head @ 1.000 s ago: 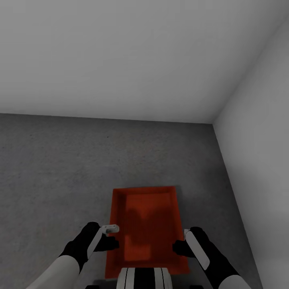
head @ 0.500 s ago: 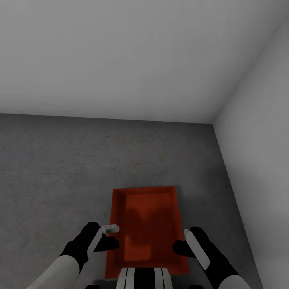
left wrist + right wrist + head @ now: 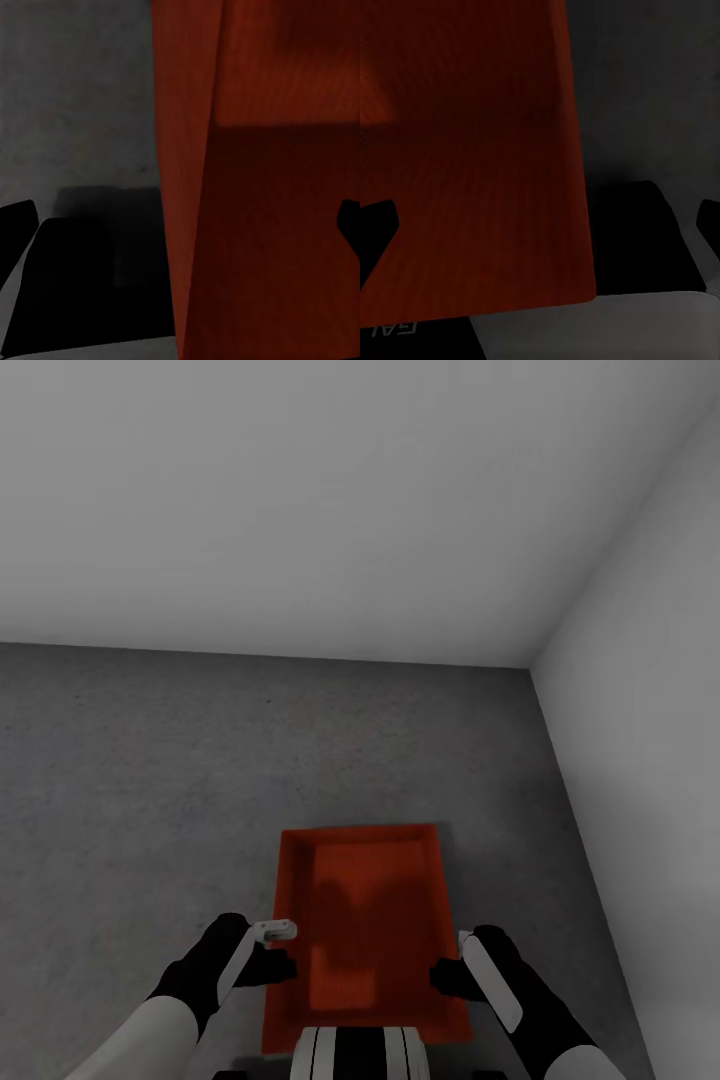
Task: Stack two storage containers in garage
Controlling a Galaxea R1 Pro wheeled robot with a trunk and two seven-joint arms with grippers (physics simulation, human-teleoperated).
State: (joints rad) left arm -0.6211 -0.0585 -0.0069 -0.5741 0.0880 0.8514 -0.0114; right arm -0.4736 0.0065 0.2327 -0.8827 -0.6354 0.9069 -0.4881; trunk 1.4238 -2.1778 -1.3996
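While the robot faces a corner of grey-white walls [image 3: 300, 510], an orange-red storage container [image 3: 365, 920] sits level over the dark grey concrete floor [image 3: 150, 760], just ahead of the robot's trunk. The left gripper [image 3: 278, 957] and right gripper [image 3: 448, 975] straddle its side walls, fingers apart. Mirrored lettering, possibly "GAL", shows in the right wrist view.

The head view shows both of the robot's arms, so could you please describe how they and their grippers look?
Each arm has a glossy white forearm shell that gives way to a matte black wrist. The left gripper is black with a light grey, rounded finger plate. The right gripper is black too, with a long white-grey panel along the wrist. No cables or readable markings show on either.
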